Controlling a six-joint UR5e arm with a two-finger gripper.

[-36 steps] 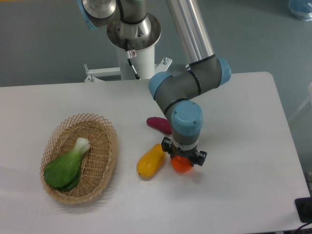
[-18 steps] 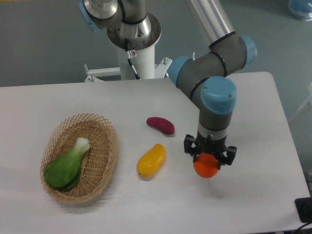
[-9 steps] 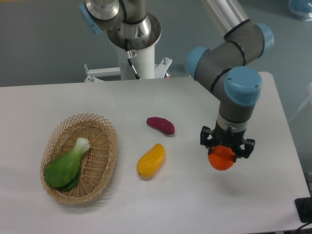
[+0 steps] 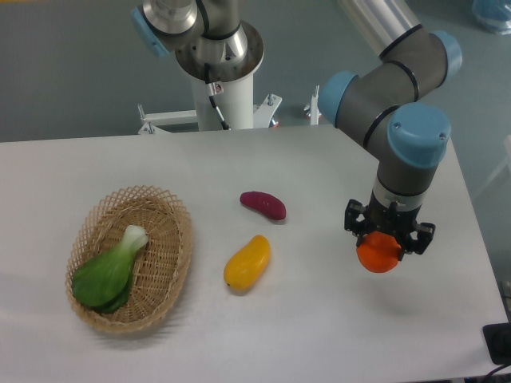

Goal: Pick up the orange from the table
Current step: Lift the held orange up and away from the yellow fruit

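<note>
gripper (image 4: 389,239) points straight down over the right side of the table (image 4: 319,335), jaws closed on the orange (image 4: 378,254), which hangs below the black fingers; it clears the tabletop. yellow fruit (image 4: 247,262) and purple sweet potato (image 4: 263,204) lie well to its left, apart from each other. wicker basket (image 4: 172,263) at far left holds a green vegetable (image 4: 108,273).

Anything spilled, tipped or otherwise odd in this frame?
Nothing stands out. The hand holds the orange over the table. The yellow fruit and purple sweet potato lie apart on it, and the green vegetable sits in the basket.
</note>
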